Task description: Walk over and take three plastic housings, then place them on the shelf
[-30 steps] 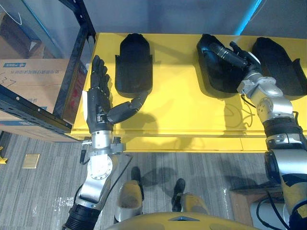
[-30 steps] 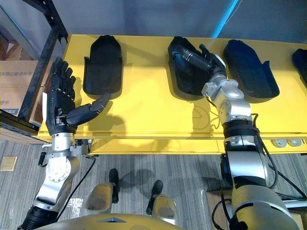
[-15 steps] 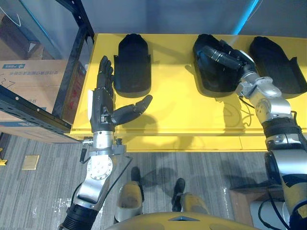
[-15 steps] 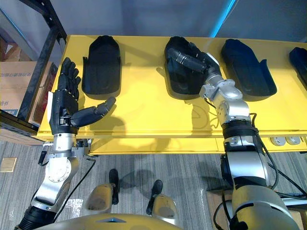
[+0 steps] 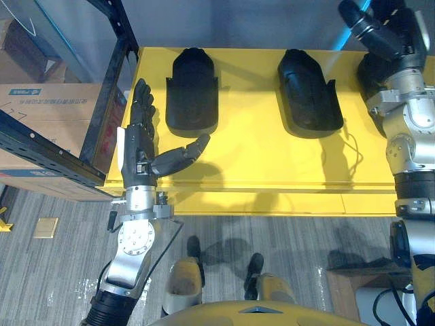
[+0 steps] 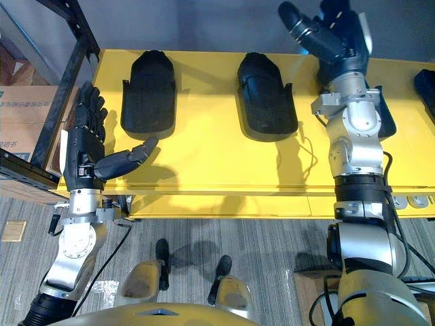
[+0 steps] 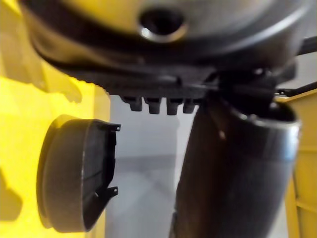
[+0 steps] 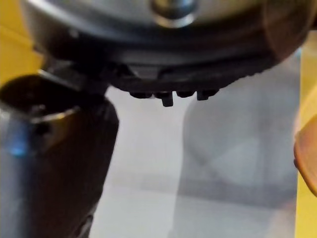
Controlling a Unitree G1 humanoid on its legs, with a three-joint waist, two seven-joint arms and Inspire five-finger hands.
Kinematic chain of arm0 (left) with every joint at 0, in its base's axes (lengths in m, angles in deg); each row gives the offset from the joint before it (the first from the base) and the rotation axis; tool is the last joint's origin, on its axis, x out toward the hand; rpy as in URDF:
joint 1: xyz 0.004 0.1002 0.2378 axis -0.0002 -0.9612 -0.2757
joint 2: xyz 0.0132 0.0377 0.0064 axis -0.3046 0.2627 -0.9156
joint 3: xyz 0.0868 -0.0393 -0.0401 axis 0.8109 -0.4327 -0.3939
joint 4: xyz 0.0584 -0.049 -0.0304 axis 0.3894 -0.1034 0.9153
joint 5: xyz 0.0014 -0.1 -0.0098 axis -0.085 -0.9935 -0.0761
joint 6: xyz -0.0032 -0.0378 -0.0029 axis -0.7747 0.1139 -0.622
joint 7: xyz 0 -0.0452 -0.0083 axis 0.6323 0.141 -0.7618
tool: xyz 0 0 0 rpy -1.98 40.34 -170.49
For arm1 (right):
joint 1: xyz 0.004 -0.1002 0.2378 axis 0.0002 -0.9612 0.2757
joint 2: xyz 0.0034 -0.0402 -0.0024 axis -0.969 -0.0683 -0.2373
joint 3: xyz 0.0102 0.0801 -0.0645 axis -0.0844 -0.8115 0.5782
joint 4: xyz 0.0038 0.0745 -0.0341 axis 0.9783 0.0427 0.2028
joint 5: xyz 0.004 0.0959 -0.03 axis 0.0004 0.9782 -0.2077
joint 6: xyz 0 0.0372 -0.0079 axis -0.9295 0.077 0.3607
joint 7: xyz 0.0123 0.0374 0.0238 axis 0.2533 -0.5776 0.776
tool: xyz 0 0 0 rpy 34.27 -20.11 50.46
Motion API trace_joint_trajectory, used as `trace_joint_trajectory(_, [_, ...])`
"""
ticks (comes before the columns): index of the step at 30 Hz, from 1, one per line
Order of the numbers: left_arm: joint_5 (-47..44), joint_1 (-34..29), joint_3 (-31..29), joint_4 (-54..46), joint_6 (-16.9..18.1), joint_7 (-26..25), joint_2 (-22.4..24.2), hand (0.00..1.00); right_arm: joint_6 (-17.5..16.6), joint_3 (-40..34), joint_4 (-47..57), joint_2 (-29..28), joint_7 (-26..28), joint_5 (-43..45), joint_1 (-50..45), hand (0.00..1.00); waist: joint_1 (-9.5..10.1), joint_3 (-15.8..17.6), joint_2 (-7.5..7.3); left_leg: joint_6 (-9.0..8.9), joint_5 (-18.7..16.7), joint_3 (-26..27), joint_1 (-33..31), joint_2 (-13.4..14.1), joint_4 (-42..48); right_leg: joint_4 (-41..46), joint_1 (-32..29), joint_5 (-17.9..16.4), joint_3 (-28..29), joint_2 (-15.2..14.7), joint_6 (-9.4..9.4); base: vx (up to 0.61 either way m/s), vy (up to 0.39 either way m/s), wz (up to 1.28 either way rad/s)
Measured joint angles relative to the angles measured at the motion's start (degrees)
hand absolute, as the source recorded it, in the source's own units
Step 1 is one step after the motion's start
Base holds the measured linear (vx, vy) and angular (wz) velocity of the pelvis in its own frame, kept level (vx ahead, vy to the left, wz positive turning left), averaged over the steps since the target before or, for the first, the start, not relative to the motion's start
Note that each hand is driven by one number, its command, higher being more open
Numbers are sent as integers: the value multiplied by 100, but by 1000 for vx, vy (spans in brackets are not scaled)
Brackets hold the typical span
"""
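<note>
Three black plastic housings lie in a row on the yellow table (image 5: 258, 170). The left housing (image 5: 193, 92) is also seen close up in the left wrist view (image 7: 74, 181). The middle housing (image 5: 309, 98) lies free, and the right housing (image 5: 365, 71) is mostly hidden behind my right arm. My left hand (image 5: 139, 146) is open beside the left housing, fingers straight, with its thumb (image 5: 180, 153) reaching below the housing's near end without touching it. My right hand (image 5: 380, 30) is raised high above the table's far right, open and holding nothing.
A black metal shelf frame (image 5: 102, 88) stands at the table's left end, with cardboard boxes (image 5: 41, 109) behind it. Another dark housing (image 6: 426, 85) peeks in at the far right edge. Grey striped floor (image 5: 61, 272) lies in front of the table.
My right hand has lifted off the middle housing and risen up and to the right, leaving the housing on the table. My left hand has stayed beside the left housing.
</note>
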Motion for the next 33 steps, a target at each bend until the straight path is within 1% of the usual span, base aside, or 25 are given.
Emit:
trace_joint_trajectory(4, [-1,0,2,-1,0,-81,0,100,279,-165,0,0,-66,-6,-285,100,-83,0,0,0,0,10,-1,-1,-4,5,-9,-1,2,-3,2,0,0,0])
trace_joint_trajectory(8, [-1,2,70,-4,0,-115,1,100,464,-179,-38,0,-81,-6,-577,100,-120,0,1,0,0,37,-1,8,-5,5,-22,-1,16,1,2,2,4,-2])
trace_joint_trajectory(13, [6,4,173,-6,0,-159,1,100,483,-205,-354,0,-34,-2,-569,100,-119,0,1,-1,-1,49,-1,11,-5,8,-24,-2,16,1,2,0,0,0])
trace_joint_trajectory(17, [5,6,173,-12,0,-215,1,100,489,-203,-510,0,164,-2,-564,100,-115,1,4,-2,-2,56,-18,12,-3,19,-48,-4,17,-3,4,0,0,0])
trace_joint_trajectory(22, [5,15,173,-75,-1,-213,2,100,492,-193,-787,1,549,3,-534,100,-109,-2,18,-2,-2,55,-81,11,10,37,-105,-5,12,-10,4,0,0,0])
trace_joint_trajectory(28, [7,64,172,-76,-1,-205,7,100,513,75,-1060,18,886,5,-457,100,-108,21,90,-2,-2,40,-99,8,15,54,-116,-10,-12,-19,4,0,0,0])
trace_joint_trajectory(31, [9,81,173,-77,-2,-202,12,100,615,184,-1143,35,928,5,-317,100,-106,54,155,-2,-1,38,-129,5,21,116,-173,-28,-15,-35,5,0,0,0])
trace_joint_trajectory(33, [52,83,170,-78,-6,-217,12,100,616,258,-1172,36,951,4,-317,100,-97,64,173,-1,0,37,-142,4,20,169,-207,-55,-16,-43,-1,0,0,0])
